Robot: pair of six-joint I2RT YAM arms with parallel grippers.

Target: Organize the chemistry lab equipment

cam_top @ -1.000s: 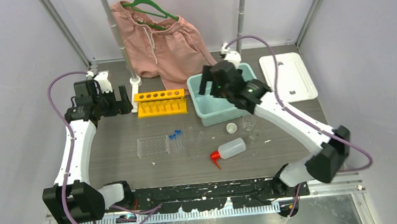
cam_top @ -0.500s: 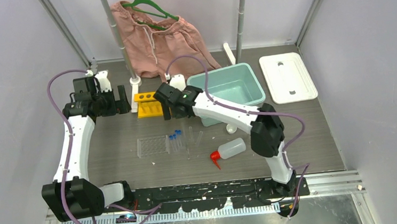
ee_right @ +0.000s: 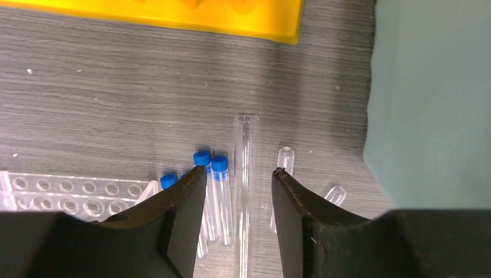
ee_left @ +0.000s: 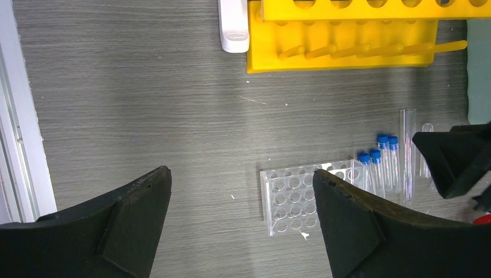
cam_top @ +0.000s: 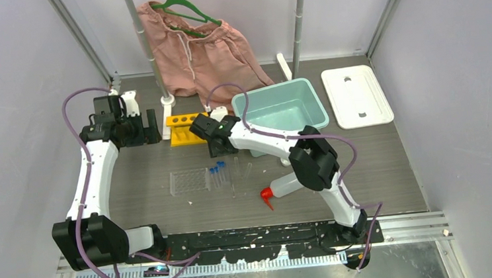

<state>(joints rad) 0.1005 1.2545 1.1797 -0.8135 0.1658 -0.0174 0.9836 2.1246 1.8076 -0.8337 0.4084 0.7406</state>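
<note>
Right jaws moved; tube (ee_right: 245,150) mouth faces yellow rack (ee_right: 173,14).

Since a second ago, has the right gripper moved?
Yes. The right gripper swung left, from over the teal bin to the yellow rack's right end.

I saw a yellow rack (ee_left: 347,40), blue caps on clear vials (ee_right: 222,197), a teal bin (cam_top: 288,112), pink shorts (cam_top: 200,49) and a grey wood-grain table (ee_left: 145,87).
</note>
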